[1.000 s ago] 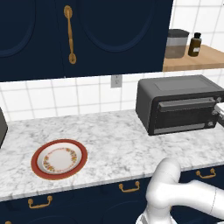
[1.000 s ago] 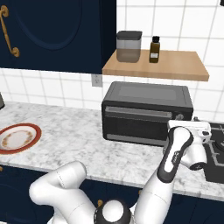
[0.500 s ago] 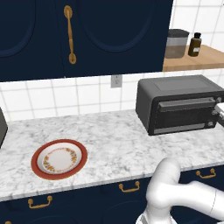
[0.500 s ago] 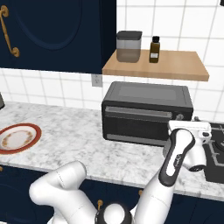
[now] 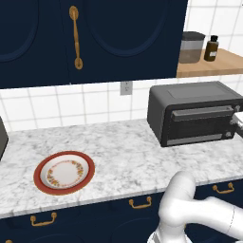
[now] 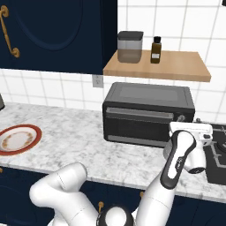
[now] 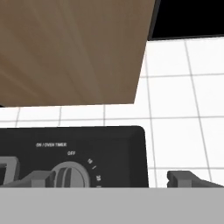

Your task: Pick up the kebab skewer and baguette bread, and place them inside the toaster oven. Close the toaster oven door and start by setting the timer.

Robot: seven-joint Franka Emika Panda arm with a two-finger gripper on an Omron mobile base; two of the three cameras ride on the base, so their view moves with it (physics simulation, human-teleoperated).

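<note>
The timer dial [image 7: 69, 176] sits high on the right-hand control panel of the toaster oven [image 6: 148, 114], which stands on the marble desk [image 5: 123, 152] against the tiled back wall, toward the desk's right end and under a wooden shelf [image 6: 161, 65]; its pointer looks close to the OFF mark, so by my judgement the timer is not yet set. The toaster oven door [image 6: 140, 125] reads as shut in both base views, and neither the skewer nor the bread can be seen, so whether they are inside cannot be told. The main risk is a missed or half grip: in the hand view the dial lies beside the left fingertip [image 7: 33, 179] rather than centred between the two, so closing from here could pinch only its edge, slip off, or press on the panel and shove the oven back. A second risk is turning without firm hold, leaving the timer at OFF. The hand [image 7: 113, 180] is spread as wide as it goes and holds nothing; it hovers just in front of the oven's right front corner, near the dial, with no contact visible. A patterned plate [image 5: 64, 172] lies well apart toward the desk's left front edge.
</note>
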